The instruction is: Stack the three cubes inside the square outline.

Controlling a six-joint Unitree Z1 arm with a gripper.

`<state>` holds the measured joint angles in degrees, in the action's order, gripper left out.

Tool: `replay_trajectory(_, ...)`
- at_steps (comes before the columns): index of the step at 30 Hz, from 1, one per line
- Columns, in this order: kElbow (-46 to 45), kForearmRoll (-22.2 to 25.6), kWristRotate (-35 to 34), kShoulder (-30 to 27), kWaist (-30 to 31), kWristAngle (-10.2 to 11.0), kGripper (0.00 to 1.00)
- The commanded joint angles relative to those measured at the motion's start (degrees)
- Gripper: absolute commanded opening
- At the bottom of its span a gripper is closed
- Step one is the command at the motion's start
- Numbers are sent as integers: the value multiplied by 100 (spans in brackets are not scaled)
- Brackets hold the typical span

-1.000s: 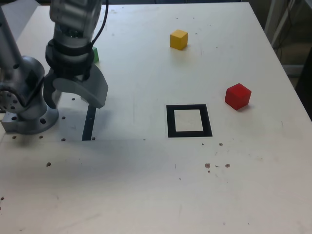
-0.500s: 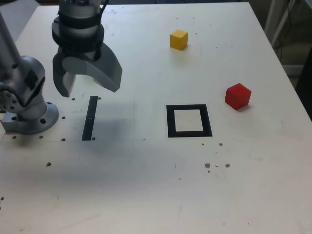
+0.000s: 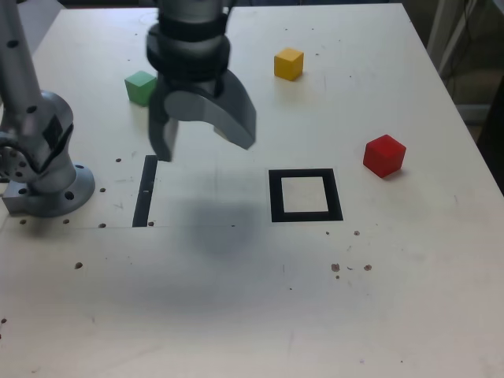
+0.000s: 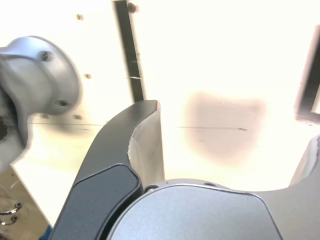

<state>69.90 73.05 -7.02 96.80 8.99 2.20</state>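
My gripper (image 3: pixel 206 140) hangs open and empty above the table, between the thin black strip and the square outline (image 3: pixel 305 194). The green cube (image 3: pixel 141 87) sits at the back, toward the exterior view's left of the gripper. Farther back toward the right rests the yellow cube (image 3: pixel 289 63). The red cube (image 3: pixel 384 155) lies to the right of the outline, just outside it. In the wrist view the gripper (image 4: pixel 235 125) shows spread fingers over bare table, with an edge of the square outline (image 4: pixel 310 87) at the picture's border. No cube shows there.
The arm's grey base (image 3: pixel 43 169) stands at the exterior view's left edge. A thin black strip (image 3: pixel 146 190) lies on the table beside it. The white table (image 3: pixel 260 291) ends at the right (image 3: pixel 472 157), with dark clutter beyond.
The gripper has swung from near the arm's base toward the exterior view's right, uncovering the green cube. It stays open. The cubes have not moved.
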Motion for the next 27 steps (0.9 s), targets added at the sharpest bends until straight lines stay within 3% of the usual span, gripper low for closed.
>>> replay_trajectory(1,91,-4,-12,63,7,-17,100)
replay_trajectory(7,586,47,-18,378,7,10,100)
replay_trajectory(15,1786,631,202,938,-118,260,100)
replay_trajectory(27,3332,1038,1794,1890,-349,691,100)
